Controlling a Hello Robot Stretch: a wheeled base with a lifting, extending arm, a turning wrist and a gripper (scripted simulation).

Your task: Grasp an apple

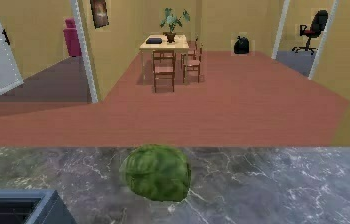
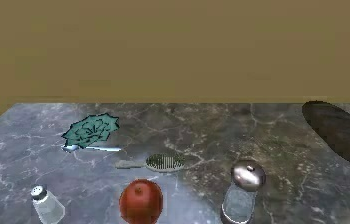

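Arm side view puts the apple [image 2: 141,201] on the marbled grey table [image 2: 283,135]. It is red, round and upright, close to the picture's lower edge. Left of the apple stands a glass shaker [image 2: 47,204] with a pale cap. Right of the apple stands a taller shaker [image 2: 242,190] with a rounded metal top. Neither touches the fruit. Just beyond the apple lies a slotted spatula with a thin handle, and farther beyond, to the left, a leafy green piece [image 2: 90,131] lies flat on the stone.

I judge the step in hand to be the line-up before the reach: the fruit is found and near, but not yet taken. The pincer's state cannot be told from these pictures. The next move calls for bringing the arm into line with the apple and setting the pincer at its height. The approach must pass between the two shakers without tipping either.

The forward view gives what the side view lacks. It shows the same stone top with a round green ribbed ball [image 1: 157,172] and a dark grey box [image 1: 18,206] at its corner. Past them lie a red-brown floor [image 1: 233,110], a dining table [image 1: 165,44] with chairs and a potted plant [image 1: 171,20], and an office chair [image 1: 311,30] through a doorway. The side view alone carries the fruit and its neighbours.
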